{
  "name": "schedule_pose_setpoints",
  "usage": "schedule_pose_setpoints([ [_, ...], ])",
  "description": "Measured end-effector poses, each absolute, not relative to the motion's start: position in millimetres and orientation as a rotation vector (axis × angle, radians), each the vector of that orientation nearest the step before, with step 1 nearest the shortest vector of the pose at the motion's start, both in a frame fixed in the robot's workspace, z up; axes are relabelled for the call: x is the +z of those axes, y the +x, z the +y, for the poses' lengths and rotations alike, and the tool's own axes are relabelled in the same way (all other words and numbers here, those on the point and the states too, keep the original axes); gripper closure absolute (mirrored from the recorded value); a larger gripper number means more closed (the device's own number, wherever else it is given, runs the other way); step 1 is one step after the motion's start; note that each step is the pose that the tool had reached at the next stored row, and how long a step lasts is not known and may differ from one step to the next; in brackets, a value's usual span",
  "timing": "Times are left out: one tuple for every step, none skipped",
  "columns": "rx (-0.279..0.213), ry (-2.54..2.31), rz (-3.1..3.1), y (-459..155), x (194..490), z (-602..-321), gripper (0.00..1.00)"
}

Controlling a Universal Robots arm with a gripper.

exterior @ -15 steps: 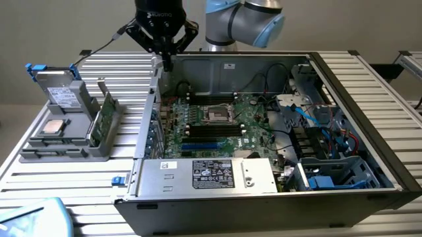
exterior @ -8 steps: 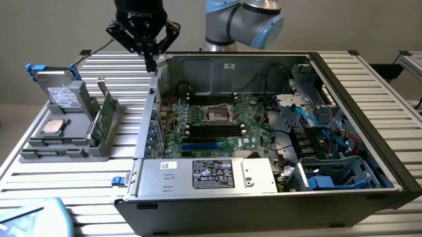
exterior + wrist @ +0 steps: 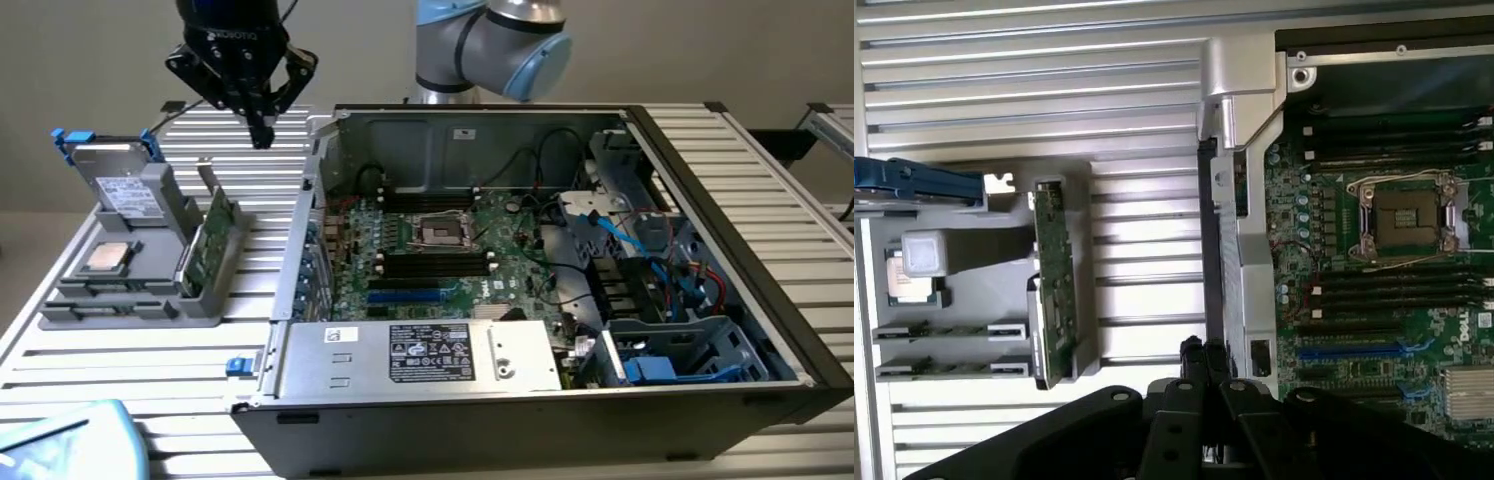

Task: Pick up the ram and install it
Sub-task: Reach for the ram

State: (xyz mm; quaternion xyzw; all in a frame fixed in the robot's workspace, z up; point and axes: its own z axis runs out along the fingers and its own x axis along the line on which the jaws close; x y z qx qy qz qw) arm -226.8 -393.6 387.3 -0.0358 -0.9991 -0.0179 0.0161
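The ram (image 3: 214, 238) is a thin green stick standing on edge in a slot of the grey holder (image 3: 127, 300), at the exterior view's left. In the wrist view the ram (image 3: 1054, 285) lies well apart from my fingertips. My gripper (image 3: 262, 135) hangs high over the ribbed table, between the holder and the case's left wall. Its fingers (image 3: 1194, 362) are shut together with nothing between them. The motherboard (image 3: 441, 245) lies inside the open case, and its black memory slots (image 3: 1394, 290) run beside the processor socket (image 3: 1404, 215).
The holder also carries a square silver-topped processor (image 3: 107, 257) and a grey drive with blue tabs (image 3: 118, 175). The case's metal wall (image 3: 1239, 250) rises between holder and motherboard. A power supply (image 3: 420, 355) and cables (image 3: 641, 250) crowd the case's front and right.
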Motion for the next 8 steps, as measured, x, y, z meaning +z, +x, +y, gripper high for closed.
schedule_pose_setpoints([
  [-0.055,-0.111,-3.105,-231.1,386.7,-393.6,0.89],
  [-0.055,-0.111,-3.103,-235.9,386.1,-393.6,0.89],
  [-0.055,-0.111,-3.102,-240.4,385.4,-393.5,0.89],
  [-0.055,-0.111,-3.100,-245.1,384.7,-393.5,0.89],
  [-0.055,-0.111,-3.098,-249.6,384.1,-393.4,0.89],
  [-0.055,-0.111,-3.096,-254.1,383.5,-393.4,0.89],
  [-0.055,-0.111,-3.095,-258.5,383.0,-393.4,0.89],
  [-0.054,-0.111,-3.092,-263.0,382.7,-393.4,0.89],
])
